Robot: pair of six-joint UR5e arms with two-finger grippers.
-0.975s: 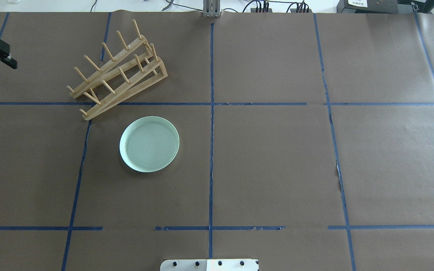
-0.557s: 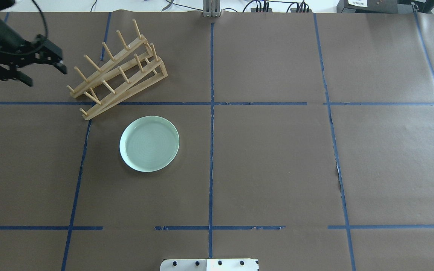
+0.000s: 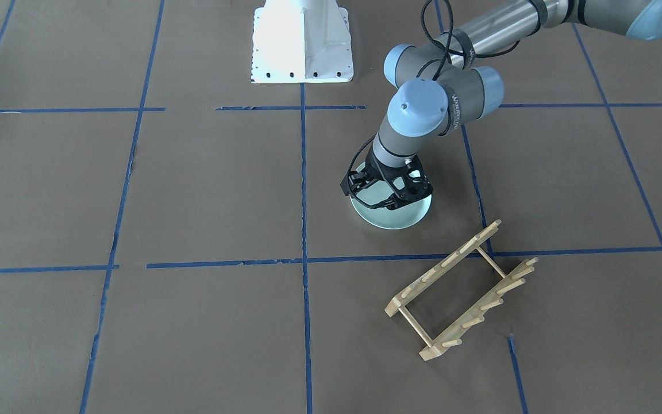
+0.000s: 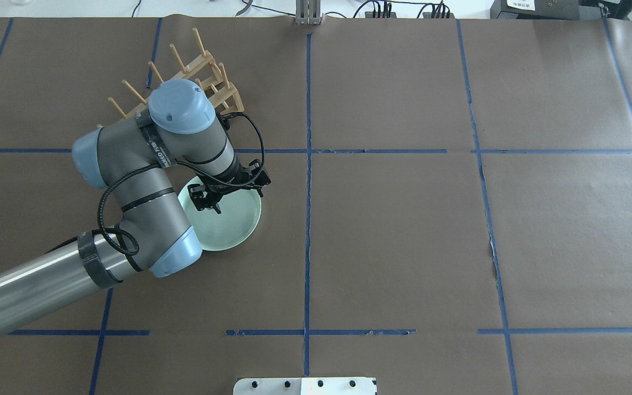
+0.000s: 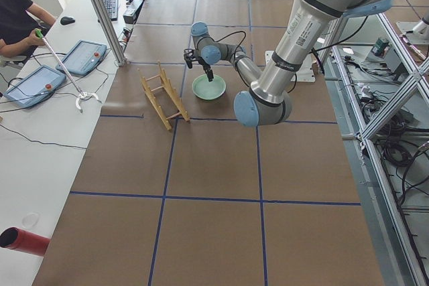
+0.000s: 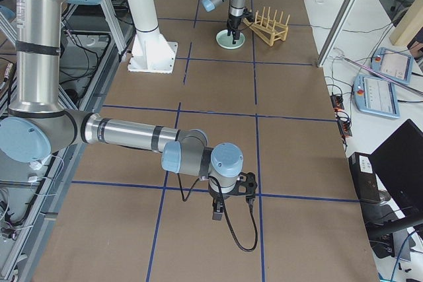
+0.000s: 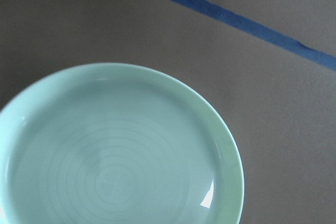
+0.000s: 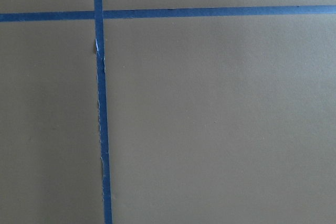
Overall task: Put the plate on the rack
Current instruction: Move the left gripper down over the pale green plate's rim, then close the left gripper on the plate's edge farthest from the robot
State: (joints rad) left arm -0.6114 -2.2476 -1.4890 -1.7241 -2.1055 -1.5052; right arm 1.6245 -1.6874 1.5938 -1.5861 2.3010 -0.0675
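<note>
The pale mint-green plate (image 4: 236, 227) lies flat on the brown paper; it also shows in the front view (image 3: 391, 219) and fills the left wrist view (image 7: 115, 166). The light-wood rack (image 4: 229, 100) stands just beyond it, partly hidden by my left arm, and shows whole in the front view (image 3: 443, 267). My left gripper (image 4: 230, 192) points down over the far part of the plate, jaws spread wide and empty (image 3: 384, 191). My right gripper (image 6: 231, 196) shows only in the exterior right view, low over bare paper; it is open.
Blue tape lines cross the brown paper. The white robot base (image 3: 302, 40) stands at the table's near edge. Operators' tablets (image 5: 84, 55) lie on a side table beyond the rack.
My left arm has swung in from the table's left edge, past the rack, to above the plate. The plate and the rack have not moved.
</note>
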